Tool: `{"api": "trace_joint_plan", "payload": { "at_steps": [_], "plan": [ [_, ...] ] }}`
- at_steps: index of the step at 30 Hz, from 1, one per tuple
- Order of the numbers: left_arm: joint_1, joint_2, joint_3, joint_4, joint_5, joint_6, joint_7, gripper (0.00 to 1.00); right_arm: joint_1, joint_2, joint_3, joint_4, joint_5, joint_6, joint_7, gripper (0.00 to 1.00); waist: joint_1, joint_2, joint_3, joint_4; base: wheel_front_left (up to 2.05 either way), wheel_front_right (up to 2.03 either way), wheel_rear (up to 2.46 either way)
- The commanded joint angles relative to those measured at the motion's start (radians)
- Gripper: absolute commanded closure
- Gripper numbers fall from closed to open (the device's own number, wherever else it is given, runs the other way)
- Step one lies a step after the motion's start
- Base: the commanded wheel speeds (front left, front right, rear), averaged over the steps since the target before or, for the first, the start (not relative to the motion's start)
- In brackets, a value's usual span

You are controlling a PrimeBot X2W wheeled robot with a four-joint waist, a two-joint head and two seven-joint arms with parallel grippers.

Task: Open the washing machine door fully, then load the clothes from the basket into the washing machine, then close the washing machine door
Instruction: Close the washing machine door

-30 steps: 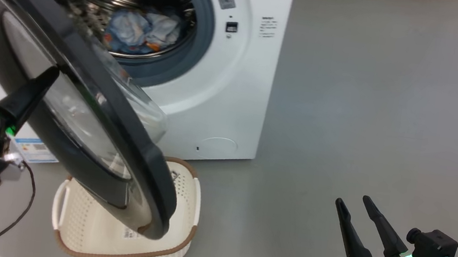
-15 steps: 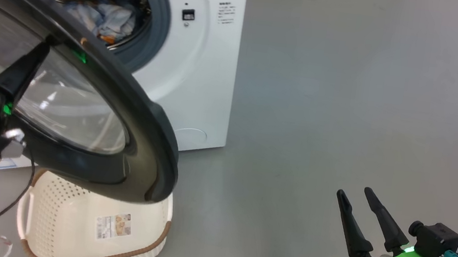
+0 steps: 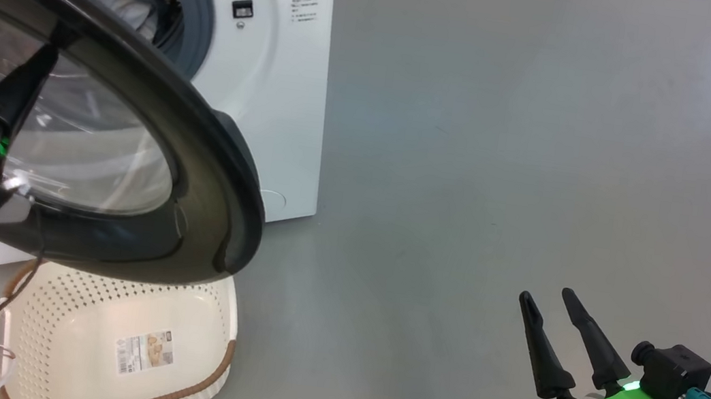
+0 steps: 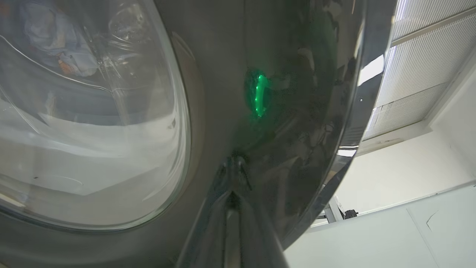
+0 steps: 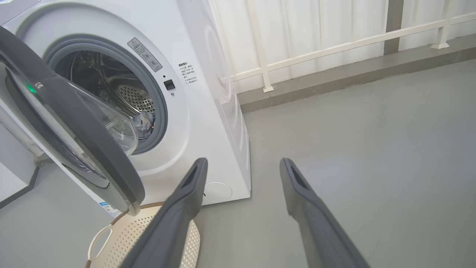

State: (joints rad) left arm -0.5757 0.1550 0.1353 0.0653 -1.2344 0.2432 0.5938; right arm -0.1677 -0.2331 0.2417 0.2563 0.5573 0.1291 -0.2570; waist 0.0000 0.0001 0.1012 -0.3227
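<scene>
The white washing machine [image 3: 273,92] stands at the upper left with its drum open. Its black washing machine door [image 3: 223,161] hangs part open across the opening. My left gripper [image 3: 56,50] is shut, its tips resting on the door's glossy outer face [image 4: 297,74] beside the glass window. The clothes [image 5: 143,121] lie inside the drum, blue and white. On the floor under the door sits the cream basket [image 3: 223,319], with only a label on its floor. My right gripper [image 3: 546,297] is open and holds nothing, low at the right, well away from the machine [image 5: 208,111].
Bare grey floor stretches to the right of the machine. A white railing [image 5: 334,46] and a raised kerb run along the far wall behind it.
The head view has shifted, so the machine and basket sit further left. The door, with my shut left gripper against it, now covers more of the drum opening. My right gripper has hardly moved.
</scene>
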Motion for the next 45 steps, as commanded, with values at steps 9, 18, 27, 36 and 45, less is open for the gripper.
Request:
{"api": "trace_joint_plan", "payload": {
  "at_steps": [9, 18, 27, 36, 45],
  "plan": [
    [-0.064, 0.03, 0.027, 0.005, 0.004, -0.039, -0.016, 1.0, -0.031, -0.007, 0.003, -0.021, -0.003, 0.002, -0.005, 0.0, 0.0, -0.0001, 0.0, -0.001, 0.0, 0.0, 0.0],
    [-0.043, 0.042, 0.023, 0.015, 0.012, -0.063, -0.016, 1.0, -0.027, -0.008, 0.004, -0.017, -0.004, 0.002, -0.005, 0.0, 0.0, -0.0001, -0.014, 0.043, 0.0, 0.0, 0.0],
    [-0.008, 0.057, 0.01, 0.008, 0.032, -0.094, -0.02, 0.94, -0.026, -0.019, 0.006, -0.014, 0.002, 0.002, -0.005, 0.0, 0.0, -0.0001, -0.027, 0.085, 0.0, 0.0, 0.0],
    [0.06, 0.079, -0.012, -0.012, 0.068, -0.149, -0.032, 0.0, -0.019, -0.022, 0.007, -0.015, -0.001, 0.002, -0.005, 0.0, 0.0, -0.0001, -0.042, 0.129, 0.0, 0.0, 0.0],
    [0.173, 0.102, -0.018, -0.078, 0.143, -0.231, -0.112, 0.0, -0.011, -0.024, 0.013, -0.014, 0.001, 0.002, -0.005, 0.0, 0.0, -0.0001, -0.06, 0.153, 0.0, 0.0, 0.0]
  ]
}}
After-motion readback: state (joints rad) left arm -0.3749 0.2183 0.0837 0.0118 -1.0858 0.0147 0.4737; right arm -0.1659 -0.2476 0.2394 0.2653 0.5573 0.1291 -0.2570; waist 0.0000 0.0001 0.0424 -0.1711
